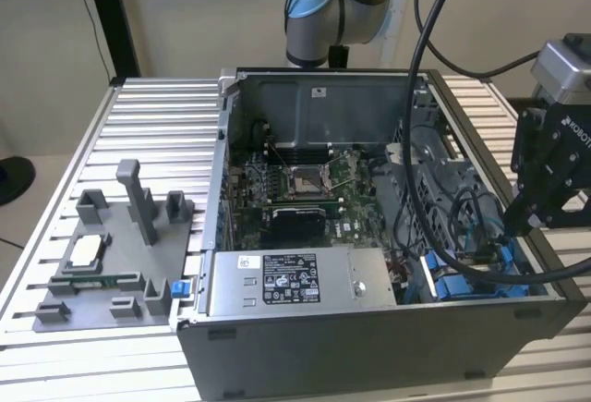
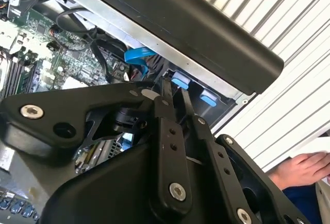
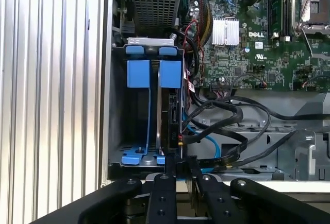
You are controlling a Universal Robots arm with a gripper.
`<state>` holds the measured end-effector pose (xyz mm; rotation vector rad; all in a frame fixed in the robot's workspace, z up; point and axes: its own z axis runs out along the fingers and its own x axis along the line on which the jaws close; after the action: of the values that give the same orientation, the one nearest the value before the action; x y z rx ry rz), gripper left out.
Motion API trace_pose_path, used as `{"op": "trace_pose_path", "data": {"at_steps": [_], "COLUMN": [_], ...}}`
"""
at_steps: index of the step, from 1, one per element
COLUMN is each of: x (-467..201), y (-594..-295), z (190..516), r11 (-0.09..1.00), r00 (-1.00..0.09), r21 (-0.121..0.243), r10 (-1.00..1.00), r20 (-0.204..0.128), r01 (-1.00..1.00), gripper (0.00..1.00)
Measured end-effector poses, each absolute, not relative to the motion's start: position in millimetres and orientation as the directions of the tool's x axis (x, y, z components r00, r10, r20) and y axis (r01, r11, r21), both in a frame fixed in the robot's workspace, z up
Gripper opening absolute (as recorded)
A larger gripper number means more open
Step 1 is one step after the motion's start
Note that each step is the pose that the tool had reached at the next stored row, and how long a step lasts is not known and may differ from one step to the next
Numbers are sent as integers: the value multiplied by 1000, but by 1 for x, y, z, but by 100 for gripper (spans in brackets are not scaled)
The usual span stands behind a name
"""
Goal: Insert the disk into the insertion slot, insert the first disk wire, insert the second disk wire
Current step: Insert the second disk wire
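Note:
The disk [image 3: 170, 105] stands edge-on in the insertion slot [image 3: 138, 73], between bright blue rails in the dark metal cage. A blue wire [image 3: 211, 144] and black cables [image 3: 232, 116] curl beside its near end. My gripper [image 3: 181, 161] hangs right at that end of the disk, fingers drawn close with only a thin slit between them; I see nothing held there. In the second wrist view the gripper [image 2: 175, 82] points at the blue tabs [image 2: 180, 80]. In the exterior view the gripper [image 1: 511, 228] dips over the case's right corner, above the blue slot [image 1: 452, 286].
The open computer case holds a motherboard [image 1: 295, 189] and a grey labelled power-supply box [image 1: 295, 282]. A grey fixture plate [image 1: 111, 263] lies on the ribbed table at the exterior view's left. A person's hand [image 2: 299, 170] rests beyond the case. Thick black hoses [image 1: 434, 143] hang across the case.

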<state>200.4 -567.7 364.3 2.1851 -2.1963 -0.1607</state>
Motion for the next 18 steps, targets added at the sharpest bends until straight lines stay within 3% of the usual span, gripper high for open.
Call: {"op": "trace_pose_path", "data": {"at_steps": [10, 11, 18], "x": [200, 200, 199], "y": [-567, -567, -567], "z": [364, 364, 364], "r11": [1, 1, 0], "r00": [-7, -7, -7], "r21": [101, 101, 101], "r10": [-998, -998, -998], "r20": [-59, -60, -69], "r01": [-995, -995, -995], "gripper": [100, 0, 0]}}
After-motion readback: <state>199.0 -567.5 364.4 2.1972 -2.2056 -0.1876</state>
